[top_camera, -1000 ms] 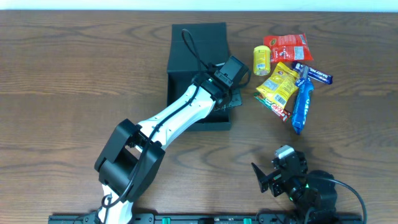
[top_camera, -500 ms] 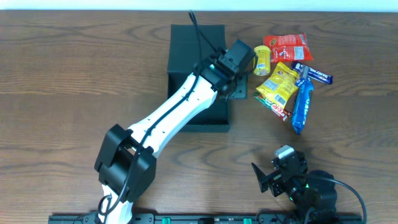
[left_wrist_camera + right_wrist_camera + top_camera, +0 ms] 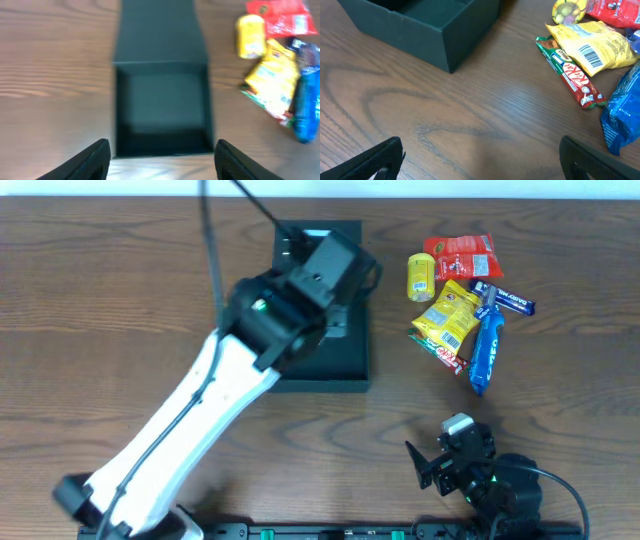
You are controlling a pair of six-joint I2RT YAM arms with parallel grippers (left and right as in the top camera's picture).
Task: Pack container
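The left arm (image 3: 200, 410) has lifted away from the box's right wall and now reaches over it. The box (image 3: 330, 365) lies toward the table's far edge, its long axis running near to far and its lid (image 3: 156, 30) folded flat toward the far edge. The left gripper (image 3: 161, 147) hovers above the near wall, fingers apart and empty. The right gripper (image 3: 480, 162), by the near edge, is spread wide.

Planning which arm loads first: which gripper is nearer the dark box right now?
Left. The left gripper hangs open right over the container; the right gripper sits open by the front edge of the table, off the container's front right corner.
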